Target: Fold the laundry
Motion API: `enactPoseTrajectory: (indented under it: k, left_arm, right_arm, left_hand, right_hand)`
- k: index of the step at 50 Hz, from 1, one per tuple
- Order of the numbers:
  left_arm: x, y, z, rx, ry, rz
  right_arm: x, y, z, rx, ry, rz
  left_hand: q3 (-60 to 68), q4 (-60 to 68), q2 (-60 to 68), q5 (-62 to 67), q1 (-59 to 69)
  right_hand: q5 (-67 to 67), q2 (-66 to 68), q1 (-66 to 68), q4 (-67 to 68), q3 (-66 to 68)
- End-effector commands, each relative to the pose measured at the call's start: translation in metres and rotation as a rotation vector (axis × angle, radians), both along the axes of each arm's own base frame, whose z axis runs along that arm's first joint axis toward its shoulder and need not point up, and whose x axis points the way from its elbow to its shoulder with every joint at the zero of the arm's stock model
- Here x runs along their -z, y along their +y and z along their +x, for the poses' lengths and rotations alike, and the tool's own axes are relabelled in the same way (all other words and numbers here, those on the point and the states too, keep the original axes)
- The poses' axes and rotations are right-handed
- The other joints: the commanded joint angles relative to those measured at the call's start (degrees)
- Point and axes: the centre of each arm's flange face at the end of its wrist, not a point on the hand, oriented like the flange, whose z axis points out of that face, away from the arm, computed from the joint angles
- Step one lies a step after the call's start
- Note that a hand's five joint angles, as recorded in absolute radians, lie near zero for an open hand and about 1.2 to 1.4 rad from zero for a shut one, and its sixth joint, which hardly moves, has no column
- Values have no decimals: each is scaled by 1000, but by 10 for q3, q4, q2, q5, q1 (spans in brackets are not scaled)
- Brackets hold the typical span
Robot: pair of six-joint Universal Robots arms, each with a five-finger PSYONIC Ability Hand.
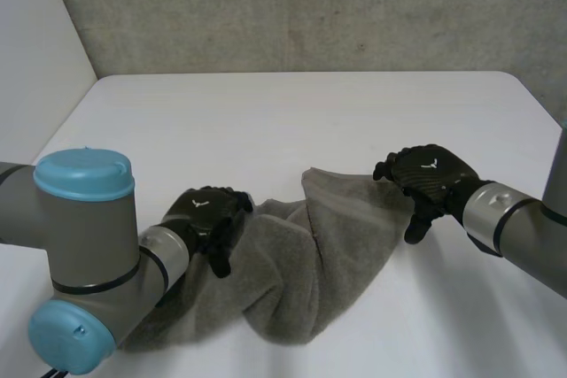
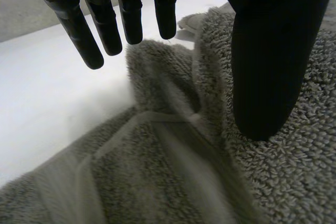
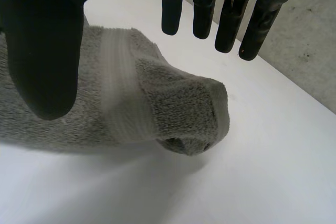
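A grey towel point(image 1: 301, 263) lies bunched on the white counter point(image 1: 292, 121), close to the near edge and about midway between the side edges, with a long ridge running from its far corner down toward that near edge. The left hand point(image 1: 205, 212) sits on the towel's left part, toward the counter's near left corner. In the left wrist view it is released: its fingers point(image 2: 79, 30) hang straight and spread above the cloth's edge and the bare counter, while its thumb point(image 2: 268, 51) points down with its tip on the pile, well apart from the fingers, with nothing pinched between them. The towel spreads out under the palm and past the fingertips in rumpled folds. The right hand point(image 1: 431, 174) is at the towel's right edge, near its far corner, palm down. In the right wrist view it is released too: its fingers point(image 3: 231, 19) are straight and clear of the cloth, and its thumb point(image 3: 42, 40) hangs over the pile without closing on it. Under that palm the towel's corner is doubled over on itself, with a flat woven band point(image 3: 118, 93) across it, and the bare counter lies beyond the fingertips. A grey wall point(image 1: 310, 6) rises behind the counter's far edge
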Motion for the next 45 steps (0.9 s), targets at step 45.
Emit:
enactPoseTrajectory:
  k: [45]
  left_arm:
    - [-77, -40, 0, -28, 95, -251]
  right_arm:
    - [-62, -46, 112, -227, 79, -477]
  left_hand:
    - [593, 593, 593, 593, 595]
  right_hand:
    - [624, 596, 628, 617, 614]
